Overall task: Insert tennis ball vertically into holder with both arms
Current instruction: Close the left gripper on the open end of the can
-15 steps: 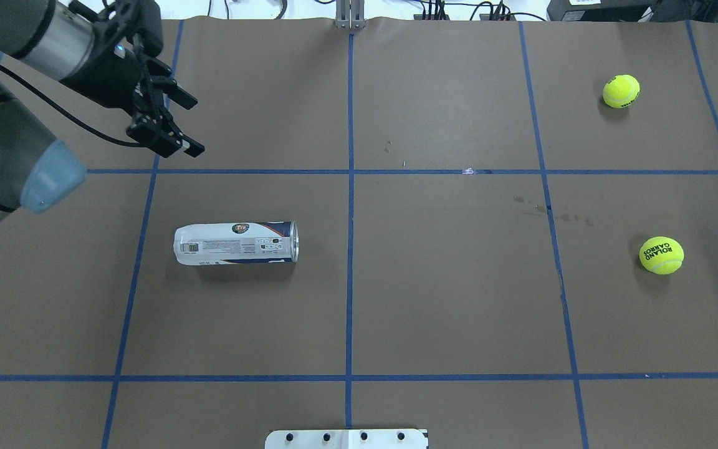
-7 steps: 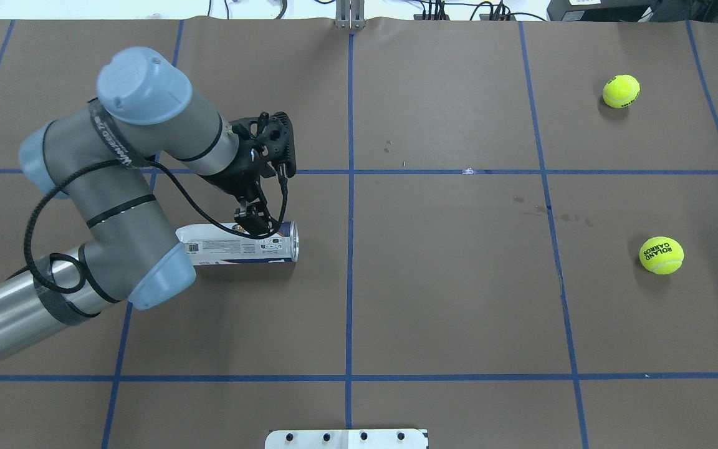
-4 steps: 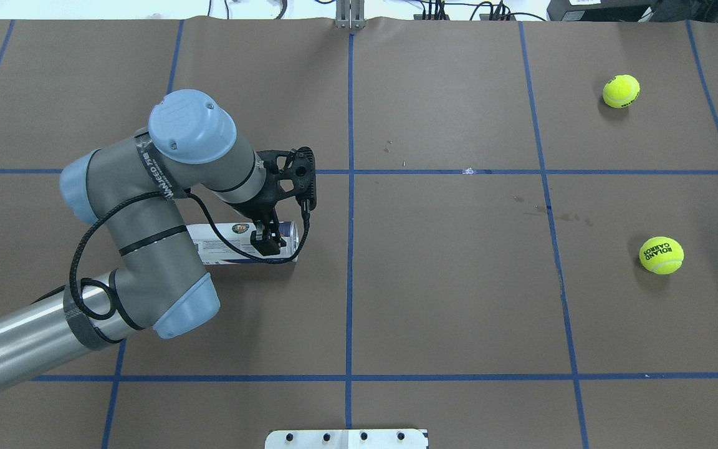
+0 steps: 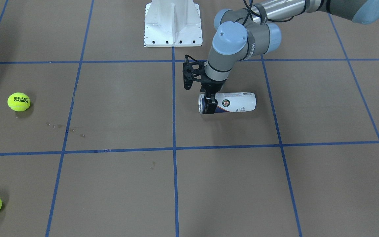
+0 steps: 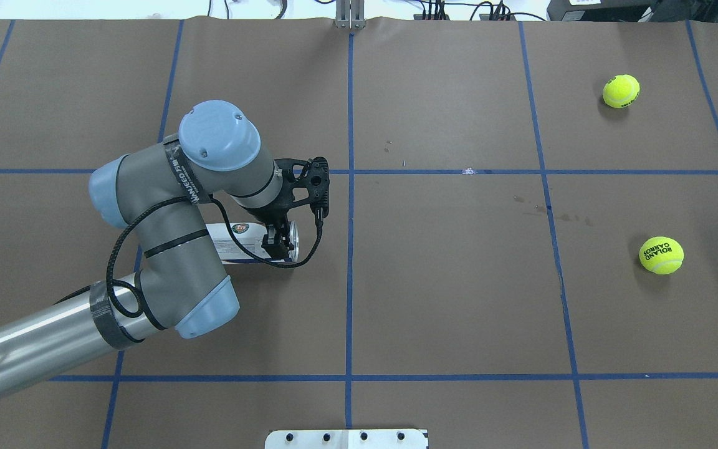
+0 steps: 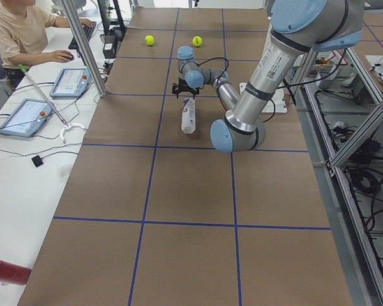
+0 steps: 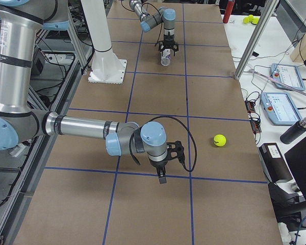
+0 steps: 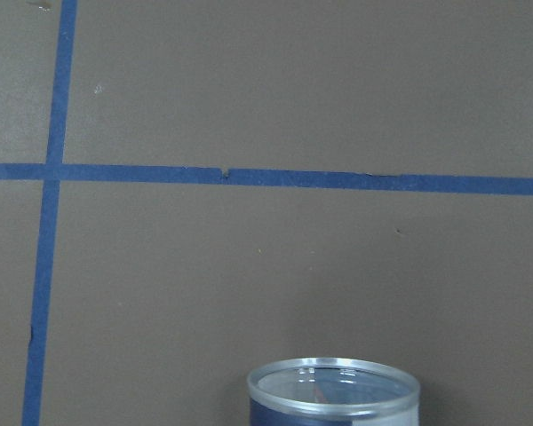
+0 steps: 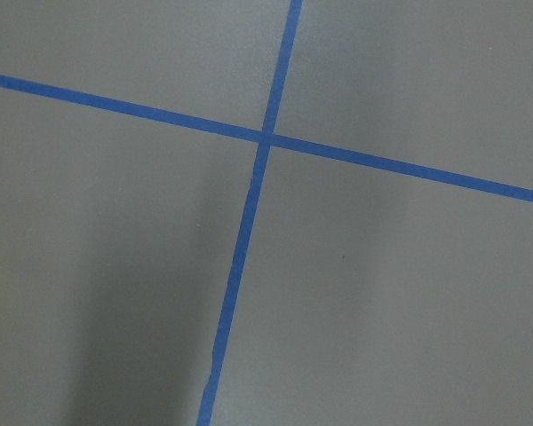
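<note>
The holder is a clear can with a white and navy label, and it lies on its side left of the table's middle with its open end toward the centre line. My left gripper points down over that open end, open, with its fingers on either side of the can. The left wrist view shows only the can's clear rim at its bottom edge. Two tennis balls rest far off on the right side. My right gripper hangs low over bare table near one ball; I cannot tell whether it is open or closed.
The white pedestal base stands at the robot's edge of the table. Blue tape lines divide the brown table cover into squares. A seated person and tablets are at a side desk.
My left arm swung in from the far left corner and came down over the holder, sliding along it to the open end. The holder and balls have not moved.
</note>
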You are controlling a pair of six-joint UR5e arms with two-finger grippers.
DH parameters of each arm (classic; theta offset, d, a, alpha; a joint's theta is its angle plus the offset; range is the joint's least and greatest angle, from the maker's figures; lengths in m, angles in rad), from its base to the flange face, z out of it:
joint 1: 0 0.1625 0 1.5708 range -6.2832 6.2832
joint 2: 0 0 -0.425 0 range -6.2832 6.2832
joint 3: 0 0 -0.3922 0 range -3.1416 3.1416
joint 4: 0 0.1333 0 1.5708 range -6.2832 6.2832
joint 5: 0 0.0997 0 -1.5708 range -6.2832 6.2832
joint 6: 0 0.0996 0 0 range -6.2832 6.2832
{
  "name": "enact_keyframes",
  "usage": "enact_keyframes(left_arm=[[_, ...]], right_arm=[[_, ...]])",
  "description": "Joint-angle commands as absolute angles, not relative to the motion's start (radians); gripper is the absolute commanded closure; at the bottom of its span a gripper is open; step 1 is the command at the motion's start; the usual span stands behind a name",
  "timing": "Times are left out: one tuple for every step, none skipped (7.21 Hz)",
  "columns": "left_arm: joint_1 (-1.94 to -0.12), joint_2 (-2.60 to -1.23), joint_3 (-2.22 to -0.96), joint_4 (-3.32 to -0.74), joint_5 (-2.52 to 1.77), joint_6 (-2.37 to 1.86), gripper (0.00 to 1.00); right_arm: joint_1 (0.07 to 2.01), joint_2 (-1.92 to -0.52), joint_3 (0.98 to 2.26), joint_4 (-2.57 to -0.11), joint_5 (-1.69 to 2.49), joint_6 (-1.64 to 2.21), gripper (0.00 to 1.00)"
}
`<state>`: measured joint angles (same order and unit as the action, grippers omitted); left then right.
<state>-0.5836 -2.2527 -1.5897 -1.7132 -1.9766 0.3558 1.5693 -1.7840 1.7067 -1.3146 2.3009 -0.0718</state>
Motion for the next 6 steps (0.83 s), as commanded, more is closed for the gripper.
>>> enact_keyframes(left_arm=[[-0.578,-2.264,-1.557,-1.715,-1.973,0.356,0.01],[-0.574,-2.264,-1.545,-1.715,-1.956,0.356,0.01],[-0.565,-2.266,-1.534,-1.715,-1.954,0.351,0.01],[-0.561,-2.264,-1.525,-1.715,-1.954,0.35,0.01],[-0.561,-2.264,-1.516,-1.715,-1.954,0.35,0.01],[-0.561,-2.267,-1.514,-1.717,-1.954,0.353,0.01]], right_arm=[[1.569,-1.784,1.704,-1.315,2.301,-0.072,0.0],[1.569,-1.784,1.704,-1.315,2.301,-0.072,0.0],[1.569,-1.784,1.704,-1.315,2.301,-0.072,0.0],[1.569,-1.784,1.704,-1.315,2.301,-0.072,0.0],[1.569,-1.784,1.706,-1.315,2.301,-0.072,0.0],[1.569,-1.784,1.706,-1.315,2.301,-0.072,0.0]])
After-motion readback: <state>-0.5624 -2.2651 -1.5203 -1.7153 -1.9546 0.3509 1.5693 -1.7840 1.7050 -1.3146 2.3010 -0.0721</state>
